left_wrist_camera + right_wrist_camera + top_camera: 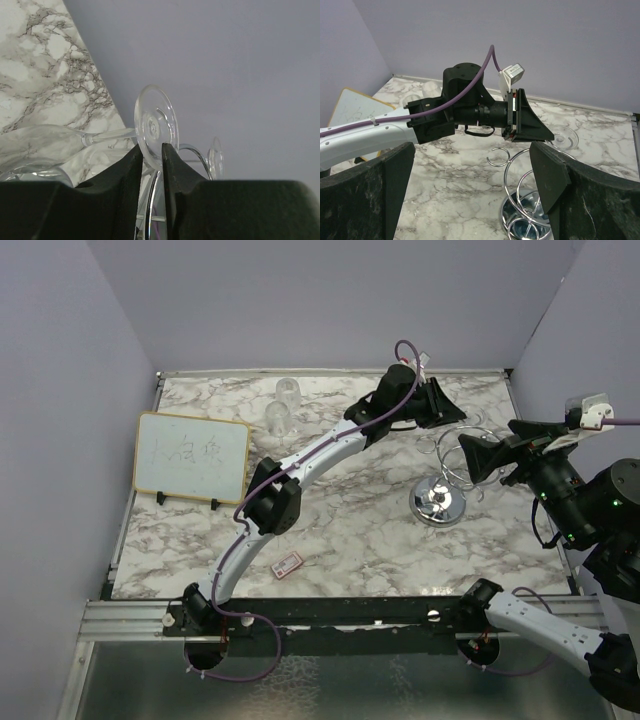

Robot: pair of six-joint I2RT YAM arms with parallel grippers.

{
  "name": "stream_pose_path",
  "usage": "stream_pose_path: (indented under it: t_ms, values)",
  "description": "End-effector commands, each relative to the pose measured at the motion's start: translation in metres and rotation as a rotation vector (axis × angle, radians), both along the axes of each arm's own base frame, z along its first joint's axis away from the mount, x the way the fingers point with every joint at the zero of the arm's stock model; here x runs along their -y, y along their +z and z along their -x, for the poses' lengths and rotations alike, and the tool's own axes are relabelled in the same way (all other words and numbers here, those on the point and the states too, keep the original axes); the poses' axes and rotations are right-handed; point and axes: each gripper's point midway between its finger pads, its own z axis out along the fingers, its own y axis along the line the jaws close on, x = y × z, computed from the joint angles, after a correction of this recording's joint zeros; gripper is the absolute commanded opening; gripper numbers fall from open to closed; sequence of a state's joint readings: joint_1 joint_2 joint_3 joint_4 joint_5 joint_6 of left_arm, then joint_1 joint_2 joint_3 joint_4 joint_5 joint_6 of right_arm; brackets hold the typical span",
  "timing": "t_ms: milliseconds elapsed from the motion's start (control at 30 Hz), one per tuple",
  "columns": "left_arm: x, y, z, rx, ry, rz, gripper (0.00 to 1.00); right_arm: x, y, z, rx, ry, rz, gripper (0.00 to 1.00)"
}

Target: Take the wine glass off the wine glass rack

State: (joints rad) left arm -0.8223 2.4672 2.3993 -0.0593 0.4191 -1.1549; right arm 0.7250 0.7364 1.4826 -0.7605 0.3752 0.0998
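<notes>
In the left wrist view the wine glass (pixel 155 125) lies sideways, its round clear foot facing me and its stem running left to the bowl. My left gripper (pixel 152 150) has its two black fingers closing on the lower rim of that foot, above a chrome wire of the wine glass rack (pixel 151 200). From above, the left gripper (pixel 462 418) reaches over the rack's loops, and the mirror disc base (pixel 438 502) sits below it. My right gripper (pixel 468 455) hovers wide open beside the rack (pixel 520 200), holding nothing.
A second clear glass foot (pixel 216 157) hangs on the rack behind the first one. Two upturned glasses (pixel 283 405) stand at the back of the marble table. A framed whiteboard (pixel 192 455) leans at the left, and a small card (pixel 287 565) lies near the front edge.
</notes>
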Motion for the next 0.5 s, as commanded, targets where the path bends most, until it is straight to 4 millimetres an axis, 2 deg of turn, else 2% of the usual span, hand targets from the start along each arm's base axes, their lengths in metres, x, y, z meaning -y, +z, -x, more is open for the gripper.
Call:
stream_pose_path:
  t_ms: [0, 167, 467]
  values:
    - [0.003, 0.026, 0.006, 0.043, -0.018, 0.05, 0.2, 0.002, 0.007, 0.002, 0.031, 0.001, -0.015, 1.0]
    - [0.002, 0.025, 0.005, 0.022, -0.015, 0.051, 0.11, 0.0, 0.006, 0.002, 0.028, 0.007, -0.016, 1.0]
    - [-0.006, 0.038, -0.002, -0.012, 0.028, 0.083, 0.05, 0.0, 0.007, 0.002, 0.03, 0.008, -0.022, 1.0]
